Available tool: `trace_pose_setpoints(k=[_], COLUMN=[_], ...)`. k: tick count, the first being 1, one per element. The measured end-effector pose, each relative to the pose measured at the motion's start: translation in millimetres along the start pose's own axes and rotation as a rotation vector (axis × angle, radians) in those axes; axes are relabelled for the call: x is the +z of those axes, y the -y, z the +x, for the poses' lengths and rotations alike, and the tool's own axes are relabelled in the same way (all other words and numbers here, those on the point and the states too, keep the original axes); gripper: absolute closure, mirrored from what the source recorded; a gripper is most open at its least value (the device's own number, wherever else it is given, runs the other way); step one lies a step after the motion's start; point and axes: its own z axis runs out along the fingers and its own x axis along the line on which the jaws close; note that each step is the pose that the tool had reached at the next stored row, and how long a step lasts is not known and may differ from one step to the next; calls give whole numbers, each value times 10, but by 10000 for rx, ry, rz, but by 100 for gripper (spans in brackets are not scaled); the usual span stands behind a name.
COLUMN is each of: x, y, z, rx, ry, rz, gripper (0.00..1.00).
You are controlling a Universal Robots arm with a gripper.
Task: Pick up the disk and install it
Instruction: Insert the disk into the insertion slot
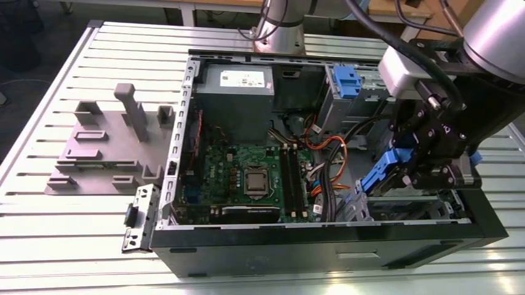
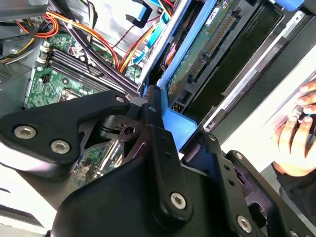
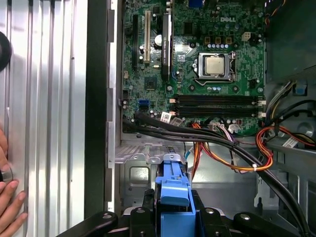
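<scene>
Claw (image 1: 426, 178) clamped on the disk (image 1: 379, 174), black fingers pressed on either side of it, blue side rails sticking out past the claw on both flanks. In the first wrist view the blue rail end of the disk (image 3: 174, 190) sits squeezed between the two fingers of the claw (image 3: 173, 215). In the second wrist view the claw (image 2: 163, 131) grips at the blue rail, and the disk (image 2: 197, 64) shows its green circuit-board underside with a long connector strip. Disk held tilted, inside the open computer case (image 1: 328, 236). Directly under the claw is the metal drive bay (image 1: 410, 206). Whether the disk touches the bay I cannot tell. Just beside the claw a bundle of orange and black cables (image 3: 222, 153) crosses the case floor, close to the disk but apart from it. Beyond the cables lies the green motherboard (image 1: 246, 175), flat, with its processor socket (image 3: 215, 65) and the long memory slots (image 3: 217, 103) on the claw's side of the socket. Further off from the claw, at the far end of the case, stands the grey power-supply box (image 1: 236, 92), with a blue latch piece (image 1: 345, 83) in grey framing beside it. The case rests on a slatted metal table (image 1: 66, 233). Well apart from the claw, outside the case on the exterior view's left, a grey moulded fixture (image 1: 107, 147) sits on the table. A person's hand (image 3: 10, 207) lies on the slats outside the case wall.
</scene>
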Motion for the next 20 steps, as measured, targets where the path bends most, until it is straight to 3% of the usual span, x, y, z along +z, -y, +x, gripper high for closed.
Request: trace_pose_setpoints(k=[20], x=[87], y=[2], z=[0], rx=[-1], ry=[0], rz=[0], gripper=[63])
